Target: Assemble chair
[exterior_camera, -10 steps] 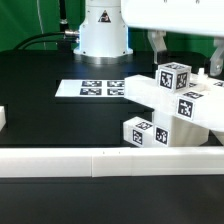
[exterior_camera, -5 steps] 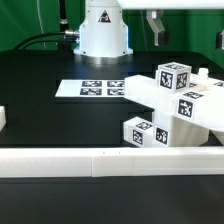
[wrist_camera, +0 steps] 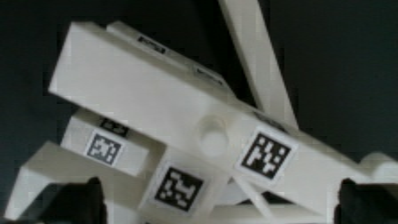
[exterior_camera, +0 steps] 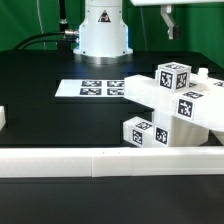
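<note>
One gripper (exterior_camera: 169, 20) — jaws spread wide, holding nothing — hangs above the chair (exterior_camera: 172, 108), which rests against the white border rail (exterior_camera: 100, 158) at the exterior view's right — any approach runs straight down.

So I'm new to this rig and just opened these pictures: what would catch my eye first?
The white chair, a blocky cluster of panels and cubes dotted with black-and-white tags, sits at the exterior view's right, just behind the low white rail. The hand hangs open high above it, holding nothing. Flat on the black table near the arm's base lies the marker board.
</note>
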Tool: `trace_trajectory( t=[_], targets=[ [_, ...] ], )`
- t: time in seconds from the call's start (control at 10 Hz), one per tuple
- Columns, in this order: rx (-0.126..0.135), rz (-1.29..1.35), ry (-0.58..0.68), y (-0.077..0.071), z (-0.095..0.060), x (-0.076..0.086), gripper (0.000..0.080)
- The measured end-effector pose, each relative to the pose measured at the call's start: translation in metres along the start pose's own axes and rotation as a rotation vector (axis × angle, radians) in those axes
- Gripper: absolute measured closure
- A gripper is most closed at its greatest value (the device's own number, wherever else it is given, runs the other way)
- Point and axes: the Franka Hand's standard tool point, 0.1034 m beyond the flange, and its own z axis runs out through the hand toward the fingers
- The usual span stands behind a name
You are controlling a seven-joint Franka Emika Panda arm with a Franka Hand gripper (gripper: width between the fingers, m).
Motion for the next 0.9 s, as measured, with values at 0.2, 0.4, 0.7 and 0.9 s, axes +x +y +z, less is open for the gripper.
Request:
trace_trajectory(
  t=[0.2,0.4,0.7,0.9],
  targets=[
    [-0.01,-0.018,-0.01,0.001,0.002,-0.024,0.015],
    [-0.01,-0.017,-0.008,0.001,0.003,-0.022,0.015],
    [0.0,-0.017,-0.013,0.004,0.004,-0.046,0.015],
    [0.015,-0.079,0.046,0.013,0.018,-0.094,0.015]
  ],
)
